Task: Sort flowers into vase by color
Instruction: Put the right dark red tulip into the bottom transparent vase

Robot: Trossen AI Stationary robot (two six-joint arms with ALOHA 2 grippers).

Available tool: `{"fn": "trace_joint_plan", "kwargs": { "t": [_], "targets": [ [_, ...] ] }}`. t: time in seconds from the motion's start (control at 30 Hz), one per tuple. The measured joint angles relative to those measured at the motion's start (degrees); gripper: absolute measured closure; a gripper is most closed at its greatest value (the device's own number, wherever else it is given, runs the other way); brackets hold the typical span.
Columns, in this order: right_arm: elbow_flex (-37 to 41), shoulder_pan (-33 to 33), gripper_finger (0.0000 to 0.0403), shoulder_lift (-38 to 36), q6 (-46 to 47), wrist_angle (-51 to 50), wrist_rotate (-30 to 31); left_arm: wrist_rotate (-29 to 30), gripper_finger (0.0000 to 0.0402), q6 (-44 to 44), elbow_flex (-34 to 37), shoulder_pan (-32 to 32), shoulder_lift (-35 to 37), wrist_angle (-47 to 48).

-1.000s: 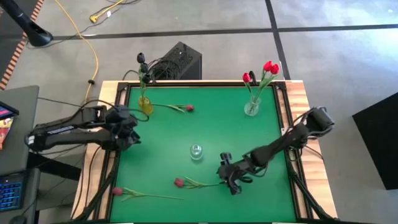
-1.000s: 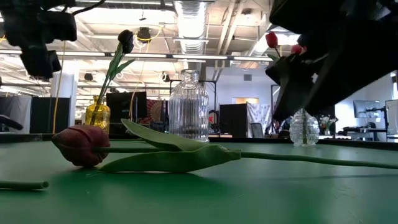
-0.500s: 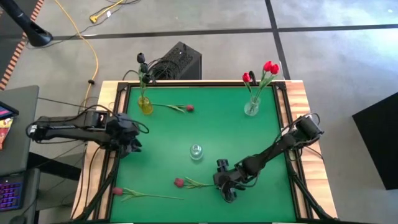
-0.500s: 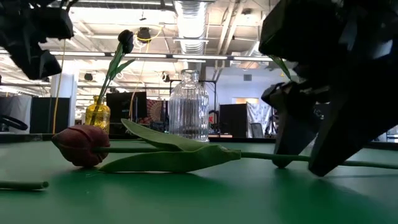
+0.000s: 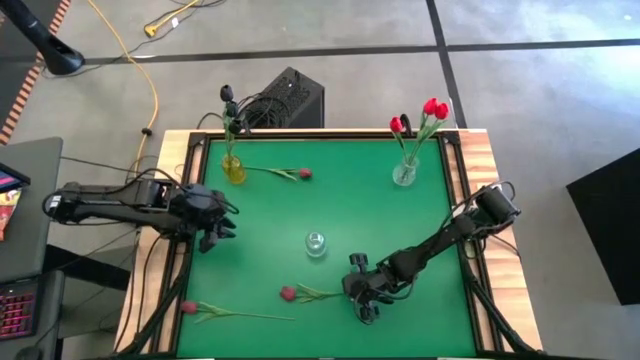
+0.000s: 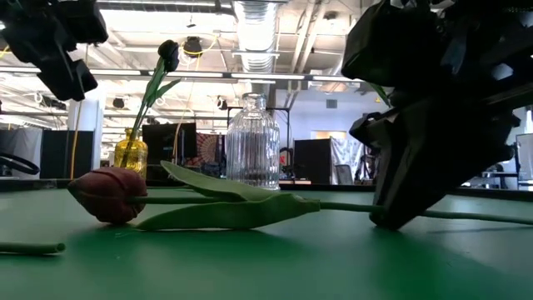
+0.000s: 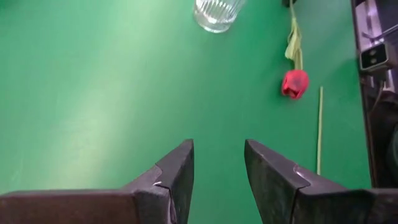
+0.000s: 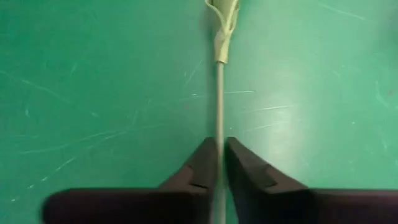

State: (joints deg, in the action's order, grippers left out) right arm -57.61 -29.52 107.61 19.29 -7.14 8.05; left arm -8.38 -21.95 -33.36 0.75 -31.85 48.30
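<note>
1. Crimson tulip lies on green table; right gripper clamped on its stem.
2. Left gripper hovers apart by table's left edge.
3. Grey floor; yellow cable.

The stem end of the crimson tulip is cut off by the right frame edge in the low view. In the right wrist view the stem is cut off by the frame edge and its bud is out of frame. The clear vase is cropped in the left wrist view. The near-left tulip shows only a stem tip in the low view.
</note>
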Motion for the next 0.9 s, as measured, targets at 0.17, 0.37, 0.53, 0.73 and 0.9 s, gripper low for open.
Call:
{"fn": "trace_joint_plan", "kwargs": {
  "t": [0.17,0.37,0.53,0.73,0.9],
  "targets": [
    [-0.3,0.0,0.0377,-1.2,-0.1,-1.0,-1.0,-0.2,0.0272,0.1,0.0,0.0,0.0,-2.4],
    [-0.7,0.4,0.0366,-7.8,-1.4,-2.7,-1.2,-0.9,0.0272,3.5,0.0,0.0,0.0,-8.3],
    [-0.7,1.2,0.0375,-15.2,-6.5,-3.9,-0.9,-3.0,0.0272,7.6,0.0,0.0,0.0,-16.1],
    [-0.7,3.1,0.0375,-24.4,-15.0,-0.7,-0.8,-2.9,0.0272,12.5,1.2,2.1,-0.5,-27.9],
    [0.0,6.9,0.0371,-28.4,-25.3,10.8,-1.6,-2.6,0.0272,15.6,9.2,5.2,-3.1,-50.6]
  ]
}}
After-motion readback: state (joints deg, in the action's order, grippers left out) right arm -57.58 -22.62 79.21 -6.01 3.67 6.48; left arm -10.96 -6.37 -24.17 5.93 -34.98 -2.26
